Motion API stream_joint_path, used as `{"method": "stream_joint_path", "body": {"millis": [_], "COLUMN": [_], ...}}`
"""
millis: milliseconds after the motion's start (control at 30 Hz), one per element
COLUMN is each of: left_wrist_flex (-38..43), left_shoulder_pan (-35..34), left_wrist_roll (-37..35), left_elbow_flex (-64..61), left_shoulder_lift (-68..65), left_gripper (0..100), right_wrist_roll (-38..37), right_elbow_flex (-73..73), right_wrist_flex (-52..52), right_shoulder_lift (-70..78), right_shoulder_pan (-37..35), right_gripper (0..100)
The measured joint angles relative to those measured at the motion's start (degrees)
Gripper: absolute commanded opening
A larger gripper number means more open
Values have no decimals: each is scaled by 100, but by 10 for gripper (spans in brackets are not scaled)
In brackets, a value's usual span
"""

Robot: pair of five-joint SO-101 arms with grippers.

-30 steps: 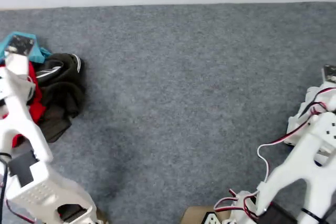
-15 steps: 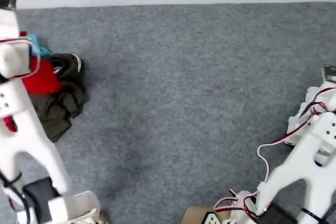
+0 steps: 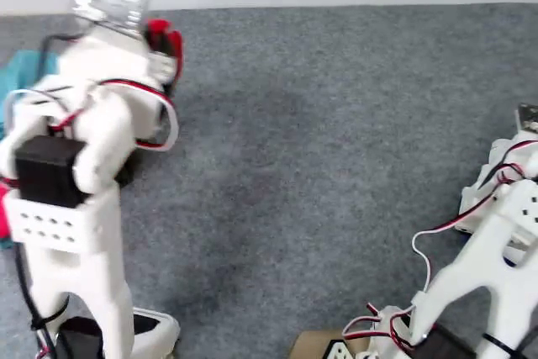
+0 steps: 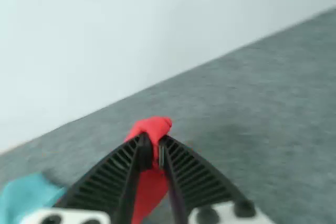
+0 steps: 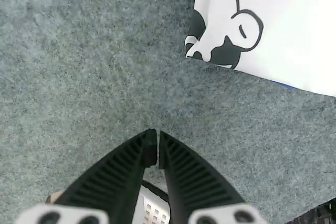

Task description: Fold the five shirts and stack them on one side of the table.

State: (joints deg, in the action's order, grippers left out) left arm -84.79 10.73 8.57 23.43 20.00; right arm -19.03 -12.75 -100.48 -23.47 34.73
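Left wrist view: the left gripper [image 4: 151,148] pinches a bunch of the red shirt [image 4: 152,127] above the grey table [image 4: 262,87], with the teal shirt [image 4: 23,195] lying nearby. The right gripper [image 5: 153,142] is closed on nothing, near the white printed shirt [image 5: 283,30].

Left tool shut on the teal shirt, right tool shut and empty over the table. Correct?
No. The left tool is shut on the red shirt, not a teal one; the left wrist view shows it. The right tool is shut and empty over the table, as stated.
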Motion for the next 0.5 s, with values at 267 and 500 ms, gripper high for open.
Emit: {"method": "stream_joint_path", "body": {"millis": [267,500], "left_wrist_flex": [-53,-220], "left_shoulder_pan": [1029,1081], "left_wrist_roll": [-35,-35], "left_elbow_flex": [0,0], "left_shoulder_lift": [9,26], "left_gripper": [12,108], "right_wrist_roll": [-193,-193], "right_elbow_flex": [0,0], "right_wrist_flex": [0,0], "right_shoulder_lift": [0,0], "right_shoulder_pan": [0,0], "right_gripper": [10,10]}}
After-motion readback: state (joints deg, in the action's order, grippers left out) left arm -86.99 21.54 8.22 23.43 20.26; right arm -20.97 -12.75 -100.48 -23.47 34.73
